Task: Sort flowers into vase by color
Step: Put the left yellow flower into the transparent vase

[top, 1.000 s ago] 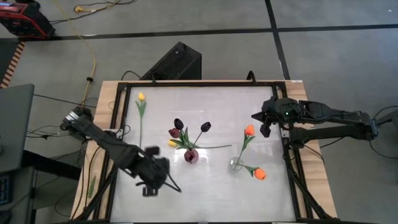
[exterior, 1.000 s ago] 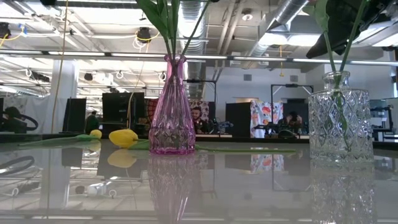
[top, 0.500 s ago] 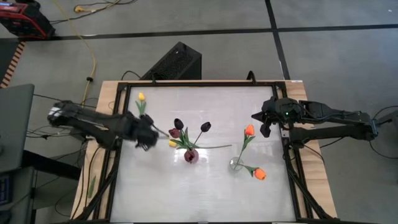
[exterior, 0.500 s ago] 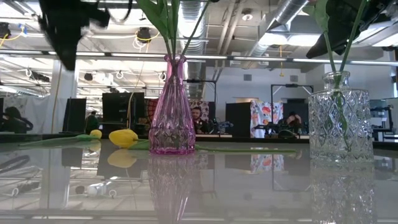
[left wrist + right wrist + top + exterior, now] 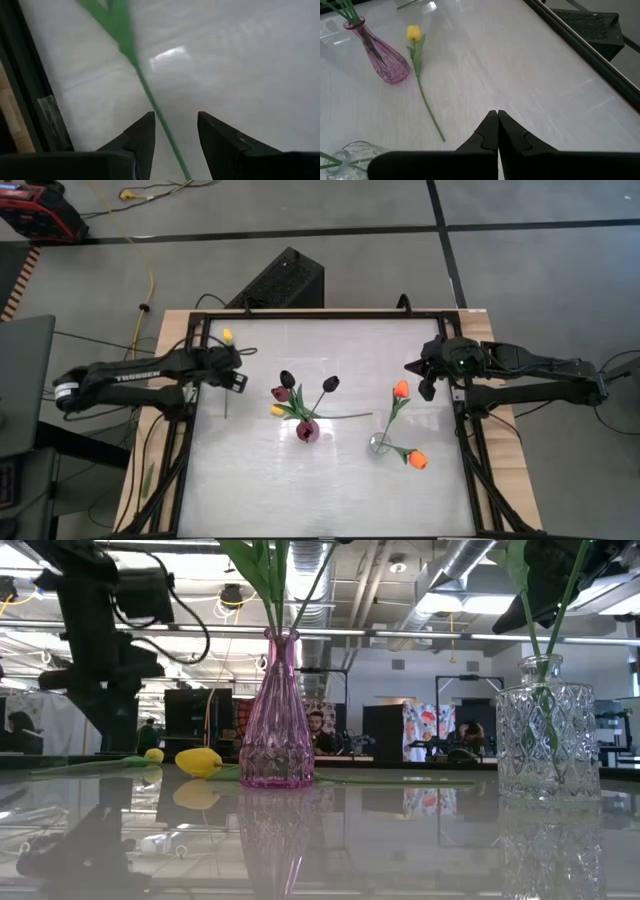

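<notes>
Table: white glossy tabletop (image 5: 330,480), where the flowers lie for sorting
Left gripper (image 5: 175,132): fingers apart, straddling the thin green stem (image 5: 150,100) of the far-left yellow tulip (image 5: 227,336), apparently lined up to grasp
Right gripper (image 5: 497,125): fingers together, empty, parked at the right edge
Pink glass vase (image 5: 307,430): holds maroon tulips

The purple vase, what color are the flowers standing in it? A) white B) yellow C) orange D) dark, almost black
D: in the high view the purple vase holds the dark tulips, while the orange tulips belong to the clear vase and a yellow tulip lies on the table beside the purple vase.
</notes>
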Robot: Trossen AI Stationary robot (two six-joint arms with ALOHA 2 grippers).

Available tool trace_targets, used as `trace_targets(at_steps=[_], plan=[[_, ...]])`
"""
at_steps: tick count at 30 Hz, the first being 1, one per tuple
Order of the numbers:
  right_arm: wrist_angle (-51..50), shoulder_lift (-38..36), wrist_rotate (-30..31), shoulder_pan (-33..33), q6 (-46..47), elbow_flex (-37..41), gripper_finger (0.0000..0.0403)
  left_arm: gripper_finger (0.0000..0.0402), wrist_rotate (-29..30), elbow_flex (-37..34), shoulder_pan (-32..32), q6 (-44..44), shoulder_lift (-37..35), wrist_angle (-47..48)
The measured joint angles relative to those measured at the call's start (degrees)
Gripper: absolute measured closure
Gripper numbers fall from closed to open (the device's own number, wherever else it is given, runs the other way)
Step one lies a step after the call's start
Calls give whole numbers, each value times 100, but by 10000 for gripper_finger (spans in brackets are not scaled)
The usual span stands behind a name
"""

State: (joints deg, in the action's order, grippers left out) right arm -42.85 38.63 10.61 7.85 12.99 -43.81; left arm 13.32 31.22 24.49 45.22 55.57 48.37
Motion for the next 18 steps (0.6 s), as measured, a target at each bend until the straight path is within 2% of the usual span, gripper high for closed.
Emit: trace_targets(at_steps=[5, 13, 18], plan=[[0, -2, -2, -1, 2, 0, 375, 266, 93, -135, 466, -178, 322, -222], [0, 0, -2, -2, 4, 0, 374, 266, 88, -188, 740, -498, 1147, -953], [-3, -1, -18, -2, 4, 0, 374, 266, 129, -160, 987, -508, 1710, -972]])
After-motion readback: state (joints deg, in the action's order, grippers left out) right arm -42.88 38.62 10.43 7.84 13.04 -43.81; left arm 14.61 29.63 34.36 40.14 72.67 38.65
